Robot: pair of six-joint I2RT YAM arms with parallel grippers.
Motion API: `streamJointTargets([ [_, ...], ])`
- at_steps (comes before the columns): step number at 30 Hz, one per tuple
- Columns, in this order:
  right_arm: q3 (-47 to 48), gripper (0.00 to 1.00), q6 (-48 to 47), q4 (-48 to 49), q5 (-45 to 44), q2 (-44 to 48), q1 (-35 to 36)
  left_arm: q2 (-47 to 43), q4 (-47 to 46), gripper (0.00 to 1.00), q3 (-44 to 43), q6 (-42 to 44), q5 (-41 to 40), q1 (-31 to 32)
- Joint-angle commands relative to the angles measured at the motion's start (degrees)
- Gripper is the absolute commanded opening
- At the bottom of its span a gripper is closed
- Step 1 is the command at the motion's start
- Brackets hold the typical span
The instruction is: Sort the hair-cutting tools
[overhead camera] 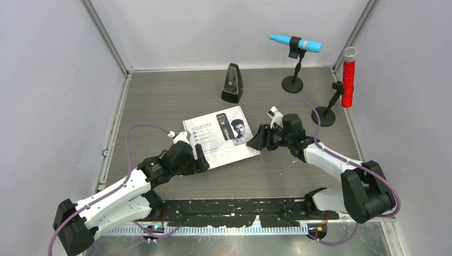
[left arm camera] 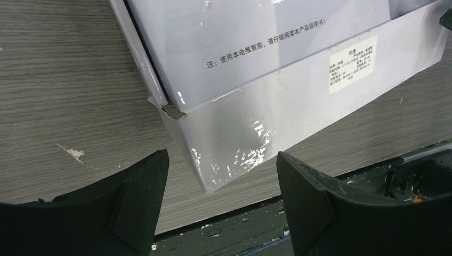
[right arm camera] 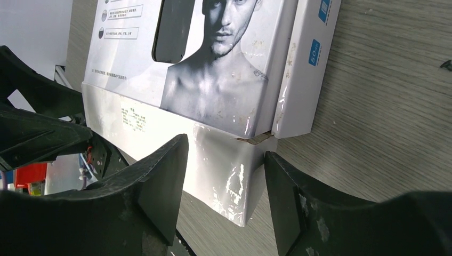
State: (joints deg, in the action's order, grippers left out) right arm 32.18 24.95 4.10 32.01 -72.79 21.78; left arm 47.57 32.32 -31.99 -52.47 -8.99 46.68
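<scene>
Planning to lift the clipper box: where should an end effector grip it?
Probably the near side panel of the clipper box, at a corner, coming low from the arms' side: it lies flat, too broad to span; that panel is thin.

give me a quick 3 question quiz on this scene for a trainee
1. True or false: the left gripper and the right gripper are both open.
2. Which of these stands nearest the box? A metronome B blue mic C red mic
3. Fill in: the box front shows a ___'s face.
Key: 1 true. 2 A. 3 man.
</scene>
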Motion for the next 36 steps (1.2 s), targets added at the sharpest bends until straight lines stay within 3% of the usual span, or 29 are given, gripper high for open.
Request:
streamJointTargets([
  [1,0.4,0.63,-1.9,-0.8,-1.3,1.4,0.5,-1.7,-4.2,0.76,1.8,-1.2,-0.1,-1.1],
  [20,1.4,0.59,-3.7,-8.5,-10.9,7.6,3.7,-2.7,-9.1,0.75,6.2,-1.8,5.0,-6.0],
  [36,-1.7,0.53,-4.0,-5.3,-13.1,4.5,4.8,-2.0,-10.1,0.74,8.6,-1.4,5.6,-8.7],
])
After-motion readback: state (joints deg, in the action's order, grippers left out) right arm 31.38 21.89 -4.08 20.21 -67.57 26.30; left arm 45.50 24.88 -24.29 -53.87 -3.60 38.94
